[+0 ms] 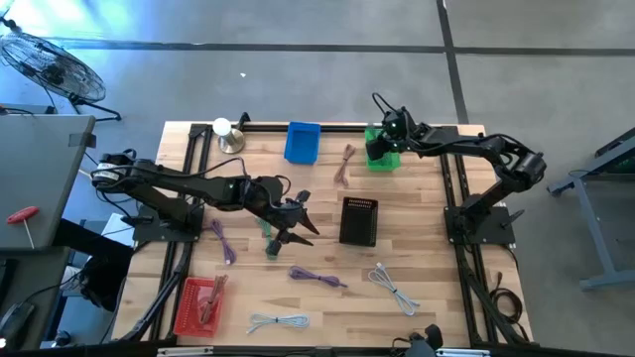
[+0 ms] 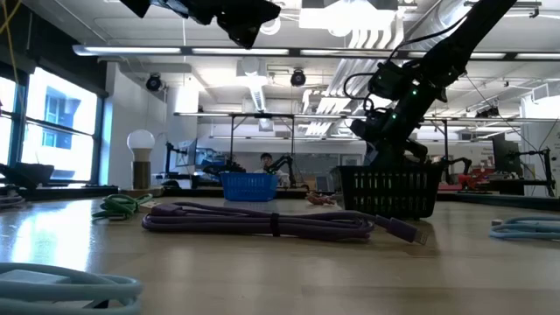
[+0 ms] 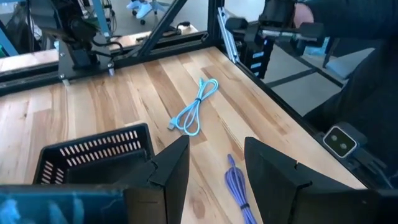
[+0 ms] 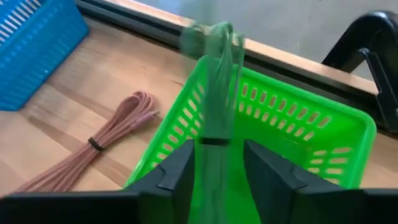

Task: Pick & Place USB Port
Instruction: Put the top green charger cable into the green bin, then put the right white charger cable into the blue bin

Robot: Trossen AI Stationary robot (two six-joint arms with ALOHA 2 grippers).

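Looking at the right tool [image 4: 214, 165], I see it has just let go of a green cable [image 4: 214, 93], which is dropping from between its fingers directly over the green basket [image 4: 311, 124]. In the high view this tool [image 1: 382, 139] is in the upper middle-right of the frame, above the same basket [image 1: 383, 159].

The risk I judge here: the cable is long and soft, and its upper loop shows past the far rim of the basket. As it drops, part of it may fall outside, over the rim, onto the tabletop [image 1: 437, 297]. It could also stay caught on a finger as the tool opens.

The right tool is part open and opening, its fingers clear of the cable bundle near its tie.

The left tool [image 1: 293, 223] is in the middle of the high view, just left of the black basket [image 1: 358, 220]. From its wrist camera the fingers [image 3: 171, 168] stand moderately apart and hold nothing; the tool [image 3: 214, 168] hangs above the tabletop, with a purple cable [image 3: 236, 186] below it and a light blue cable [image 3: 194, 115] farther off. It may knock the black basket [image 3: 93, 152] if it descends carelessly.
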